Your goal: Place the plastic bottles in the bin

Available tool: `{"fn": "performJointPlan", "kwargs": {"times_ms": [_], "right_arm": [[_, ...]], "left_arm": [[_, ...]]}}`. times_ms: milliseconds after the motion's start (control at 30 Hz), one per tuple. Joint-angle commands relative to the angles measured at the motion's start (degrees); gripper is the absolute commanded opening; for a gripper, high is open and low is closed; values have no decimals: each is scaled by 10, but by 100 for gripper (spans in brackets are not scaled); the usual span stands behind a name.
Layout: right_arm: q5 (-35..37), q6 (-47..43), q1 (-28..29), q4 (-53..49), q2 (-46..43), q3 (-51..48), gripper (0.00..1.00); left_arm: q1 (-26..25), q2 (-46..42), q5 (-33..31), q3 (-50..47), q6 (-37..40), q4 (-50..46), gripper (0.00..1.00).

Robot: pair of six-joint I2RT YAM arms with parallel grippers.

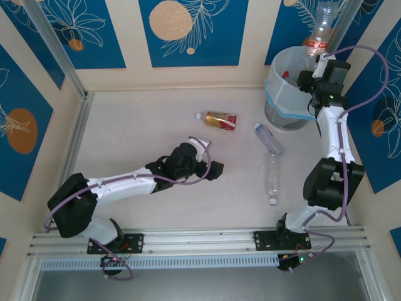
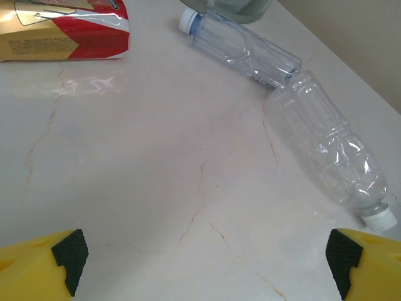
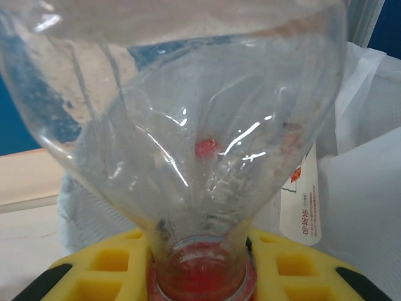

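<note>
Top external view: right gripper [image 1: 318,61] is clamped on the neck of a clear, thin-walled plastic bottle with a red label band [image 1: 321,25]. The bottle is held cap-down with its body standing above the fingers, over the right side of the round grey bin lined with a translucent pale bag [image 1: 270,99].

Risks:
- The hold sits near the bin's rim, not its centre. If released here, the tall, top-heavy bottle could tip outward and land outside the bin.
- The bottle is empty and light, so it may bounce off the slick bag or off what already lies in the bin.
- The neck is smooth and round, so the body can pivot in the grip if the arm swings.

Left gripper [image 1: 210,157] has its fingers wide apart with nothing between them, low over the pale marbled tabletop [image 1: 125,138].

Three bottles are left on the table:
- a gold-and-red labelled bottle with a white cap [image 1: 217,119]
- a smooth-sided clear bottle with a white cap [image 1: 268,138]
- a ribbed clear bottle with a white cap [image 1: 272,179]

Left wrist view shows the two clear ones meeting base to base, so nudging one likely shifts the other. All three are round and lying on their sides on a glossy surface, so they will probably roll if one finger lands first. The walls are thin, so a hard squeeze may buckle a bottle and squirt it out of the grip.
</note>
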Motion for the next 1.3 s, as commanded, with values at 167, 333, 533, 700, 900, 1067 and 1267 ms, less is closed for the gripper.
{"fn": "performJointPlan", "kwargs": {"times_ms": [167, 333, 533, 700, 900, 1067, 1267], "right_arm": [[16, -29, -3, -31, 36, 52, 41], [29, -20, -4, -40, 47, 64, 56], [34, -6, -3, -44, 41, 70, 62], [34, 16, -3, -43, 18, 63, 67], [73, 53, -2, -1, -29, 16, 99], [116, 65, -4, -12, -19, 37, 100], [118, 45, 6, -62, 71, 137, 100]], "left_arm": [[5, -23, -11, -14, -9, 4, 99], [5, -22, -9, -14, -9, 4, 99], [5, -23, -11, -18, -10, 7, 99], [4, -23, -10, -19, -11, 8, 99], [5, -23, -6, -20, -12, 11, 99], [4, -24, -9, -23, -12, 10, 99], [4, -15, -11, -20, -15, 12, 99]]}}
